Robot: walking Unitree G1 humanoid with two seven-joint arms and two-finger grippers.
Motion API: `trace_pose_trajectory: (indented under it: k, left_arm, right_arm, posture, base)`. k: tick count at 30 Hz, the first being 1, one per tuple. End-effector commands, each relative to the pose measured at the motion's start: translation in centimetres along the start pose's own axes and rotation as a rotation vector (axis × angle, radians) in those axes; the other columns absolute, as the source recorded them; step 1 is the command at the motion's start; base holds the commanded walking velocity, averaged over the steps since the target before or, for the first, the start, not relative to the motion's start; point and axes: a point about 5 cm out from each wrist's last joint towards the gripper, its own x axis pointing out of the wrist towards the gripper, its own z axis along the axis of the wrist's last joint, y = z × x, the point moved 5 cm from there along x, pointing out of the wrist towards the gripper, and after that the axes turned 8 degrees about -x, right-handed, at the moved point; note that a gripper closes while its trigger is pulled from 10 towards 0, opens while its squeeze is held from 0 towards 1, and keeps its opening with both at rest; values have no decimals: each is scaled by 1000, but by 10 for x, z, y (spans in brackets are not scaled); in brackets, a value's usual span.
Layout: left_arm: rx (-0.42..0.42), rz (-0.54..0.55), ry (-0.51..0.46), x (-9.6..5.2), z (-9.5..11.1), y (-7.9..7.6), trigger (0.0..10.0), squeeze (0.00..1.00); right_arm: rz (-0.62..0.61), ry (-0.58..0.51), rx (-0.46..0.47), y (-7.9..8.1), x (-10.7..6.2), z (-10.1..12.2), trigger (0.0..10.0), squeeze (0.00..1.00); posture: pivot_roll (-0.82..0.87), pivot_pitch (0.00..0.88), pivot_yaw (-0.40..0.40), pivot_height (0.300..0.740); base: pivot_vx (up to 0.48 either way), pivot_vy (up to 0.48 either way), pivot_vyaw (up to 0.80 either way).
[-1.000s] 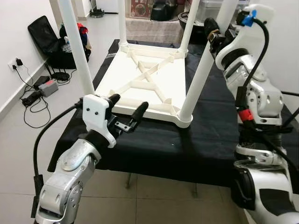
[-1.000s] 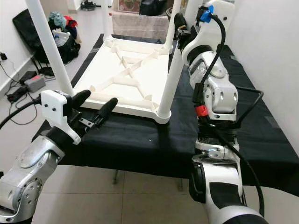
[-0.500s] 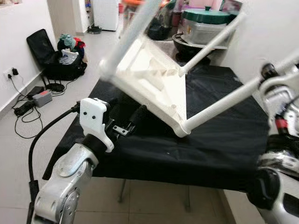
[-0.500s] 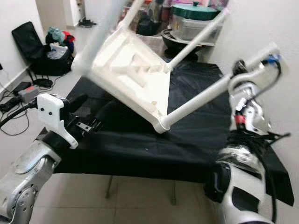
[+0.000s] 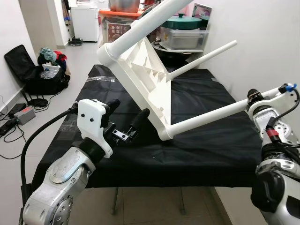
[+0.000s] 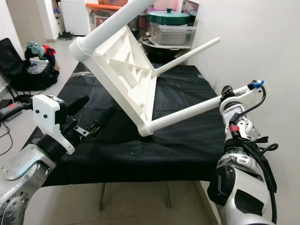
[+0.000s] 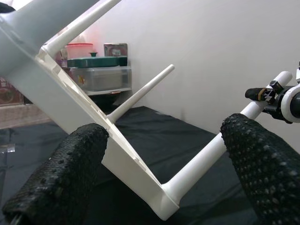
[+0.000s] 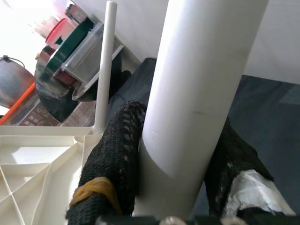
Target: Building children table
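On the floor at far left, against the white wall, sit a black bag (image 5: 28, 70) with clothes heaped on it and a tangle of cables and a power strip (image 5: 21, 115). Nearer the middle, the left gripper (image 5: 125, 123) hovers over the near left part of the black-covered workbench (image 5: 201, 150), its two long black fingers (image 7: 61, 178) spread wide apart and holding nothing; the tipped tabletop lies just beyond them, not touching. The white children's table (image 5: 140, 79) is tilted steeply, its ribbed underside facing the robot's right and its lower corner down close to the black cloth near the middle of the bench, though contact there cannot be made out. One leg rises from the top corner out past the upper edge of the head views, another leg (image 5: 201, 58) points toward the back right, and the near leg (image 5: 211, 117) runs from the low corner out to the right. At the end of that near leg, the right gripper (image 5: 253, 96) is clamped around the white tube, its black fingers (image 8: 110, 159) pressed against either side of it. Behind the bench, against the far wall, stand a green-lidded pot (image 5: 183, 22) on a clear storage box (image 5: 183, 40) and a white cabinet (image 5: 84, 21).
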Motion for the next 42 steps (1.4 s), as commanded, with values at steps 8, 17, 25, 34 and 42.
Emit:
trace_pose_trajectory:
  k: [8,17,25,34,42]
  left_arm:
    - [32,34,-70,8,35,14,10000,0]
    - [-15,38,-124,35,57,34,10000,0]
    - [-62,-14,-117,44,55,18,10000,0]
    - [-76,-20,-114,46,57,16,10000,0]
    - [-101,-40,-93,47,52,10,10000,0]
  right_arm:
    - [-273,547,-356,-104,-40,-165,10000,0]
    - [-232,699,-453,-120,-62,-198,10000,0]
    - [-236,766,-532,-145,-78,-213,10000,0]
    - [-188,722,-502,-131,-70,-209,10000,0]
    - [-194,734,-507,-131,-73,-216,10000,0]
  posture:
    - [49,239,5,740]
    - [13,262,16,740]
    - [0,281,23,740]
    - [5,293,26,740]
    - [13,326,34,740]
  base:
    - [0,0,0]
    - [0,0,0]
    - [0,0,0]
    - [0,0,0]
    - [0,0,0]
